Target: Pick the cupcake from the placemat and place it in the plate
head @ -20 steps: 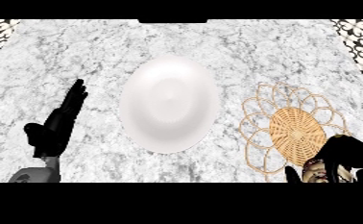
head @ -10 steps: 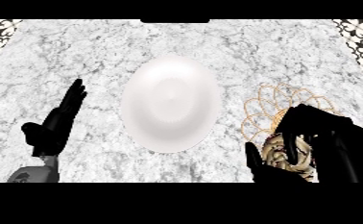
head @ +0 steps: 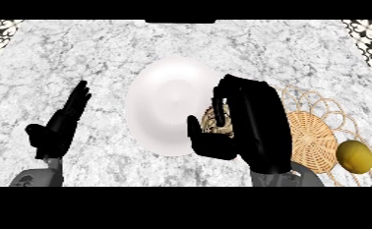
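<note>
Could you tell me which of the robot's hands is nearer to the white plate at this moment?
The right. The right hand is curled round the cupcake at the plate's right rim, overlapping it. The left hand rests open on the plate's left, apart from it.

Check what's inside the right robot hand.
The right robot hand curls round a brownish patterned thing, likely the cupcake, over the right rim of the plate. Fingers and thumb cover most of it.
</note>
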Motion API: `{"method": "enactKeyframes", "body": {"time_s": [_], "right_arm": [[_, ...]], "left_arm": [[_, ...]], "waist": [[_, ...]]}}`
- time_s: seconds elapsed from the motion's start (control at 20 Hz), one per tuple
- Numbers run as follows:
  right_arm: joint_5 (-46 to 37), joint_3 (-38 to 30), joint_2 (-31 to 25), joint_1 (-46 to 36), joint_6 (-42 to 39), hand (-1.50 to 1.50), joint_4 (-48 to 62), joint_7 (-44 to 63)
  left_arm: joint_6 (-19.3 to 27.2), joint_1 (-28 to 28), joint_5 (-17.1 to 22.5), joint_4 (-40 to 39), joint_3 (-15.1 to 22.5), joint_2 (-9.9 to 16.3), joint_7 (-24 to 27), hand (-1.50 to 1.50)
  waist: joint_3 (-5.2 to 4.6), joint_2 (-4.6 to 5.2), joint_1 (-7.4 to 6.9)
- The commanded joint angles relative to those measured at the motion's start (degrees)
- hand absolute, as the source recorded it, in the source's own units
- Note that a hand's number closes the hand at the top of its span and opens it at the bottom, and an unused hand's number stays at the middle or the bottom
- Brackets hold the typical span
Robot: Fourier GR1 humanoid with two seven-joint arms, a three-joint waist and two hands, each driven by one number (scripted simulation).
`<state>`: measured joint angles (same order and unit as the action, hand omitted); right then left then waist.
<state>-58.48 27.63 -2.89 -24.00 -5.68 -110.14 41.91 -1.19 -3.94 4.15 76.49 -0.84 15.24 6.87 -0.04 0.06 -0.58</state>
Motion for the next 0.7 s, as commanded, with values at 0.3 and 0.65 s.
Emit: {"method": "enactKeyframes", "body": {"time_s": [0.3, 0.65], "right_arm": [[7.0, 6.7, 2.9, -16.3, 19.0, 1.5, 27.7, 5.0], [12.7, 5.5, 2.9, -20.7, 36.3, -1.5, 42.8, 6.6]], "left_arm": [[0.1, -1.3, -1.2, 1.5, -0.2, -1.2, -2.0, 0.0], [-1.8, -0.1, -1.5, -1.5, -0.8, -0.7, 2.2, 0.0]], "waist": [[0.03, 0.08, -0.51], [0.03, 0.2, -0.86]]}}
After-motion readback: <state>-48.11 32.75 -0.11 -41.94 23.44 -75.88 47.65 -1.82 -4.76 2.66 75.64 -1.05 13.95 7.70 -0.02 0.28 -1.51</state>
